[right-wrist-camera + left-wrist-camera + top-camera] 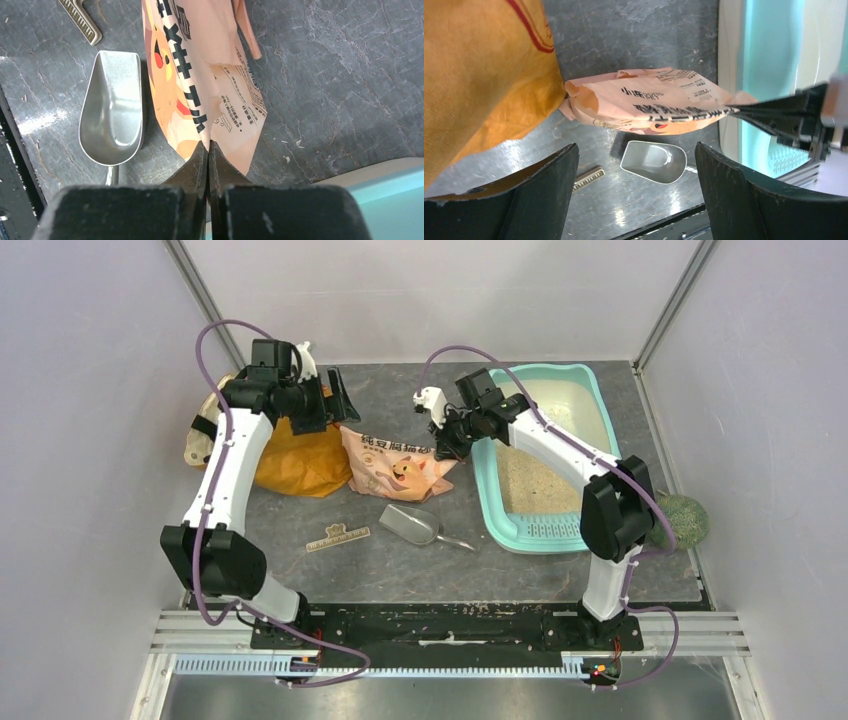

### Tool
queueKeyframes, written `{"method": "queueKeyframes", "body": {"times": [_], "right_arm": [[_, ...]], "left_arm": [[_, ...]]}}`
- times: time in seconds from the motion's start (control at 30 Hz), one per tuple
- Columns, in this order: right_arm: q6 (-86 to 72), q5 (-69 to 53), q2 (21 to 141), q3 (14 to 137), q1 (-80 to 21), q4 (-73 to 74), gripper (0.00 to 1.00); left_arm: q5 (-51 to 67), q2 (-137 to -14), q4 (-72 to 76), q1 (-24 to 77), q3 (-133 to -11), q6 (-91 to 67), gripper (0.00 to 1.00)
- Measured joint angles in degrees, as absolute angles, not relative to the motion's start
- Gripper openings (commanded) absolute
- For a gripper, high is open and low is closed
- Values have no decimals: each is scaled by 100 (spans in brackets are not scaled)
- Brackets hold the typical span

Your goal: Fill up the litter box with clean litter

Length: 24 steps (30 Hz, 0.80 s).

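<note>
Litter box (540,532) sits right of centre in the top view, clean litter (528,485) covering part of its floor. Pouch (395,465) lies just left of it, touching an orange bag (295,465); scoop (410,523) nearer the bases.

Left wrist: left gripper (636,190) spread wide, empty.

Right wrist: right gripper (207,157) pinched on the pouch's edge.

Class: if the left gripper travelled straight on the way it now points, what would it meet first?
Probably the pink pouch, ahead of the open left gripper; the silver scoop is close, and depth is unclear.
</note>
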<state>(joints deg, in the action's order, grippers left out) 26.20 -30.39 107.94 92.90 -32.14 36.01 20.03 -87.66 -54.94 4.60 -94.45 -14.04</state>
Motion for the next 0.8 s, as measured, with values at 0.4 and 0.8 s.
{"method": "queueKeyframes", "body": {"times": [0.4, 0.8], "right_arm": [[3044, -2482, 10499, 8696, -3350, 2856, 0], [3887, -1920, 10110, 7985, -3627, 2097, 0]], "left_arm": [[1507, -9192, -4888, 458, -8829, -2875, 94], [1905, -9688, -3916, 458, -8527, -3710, 80]]}}
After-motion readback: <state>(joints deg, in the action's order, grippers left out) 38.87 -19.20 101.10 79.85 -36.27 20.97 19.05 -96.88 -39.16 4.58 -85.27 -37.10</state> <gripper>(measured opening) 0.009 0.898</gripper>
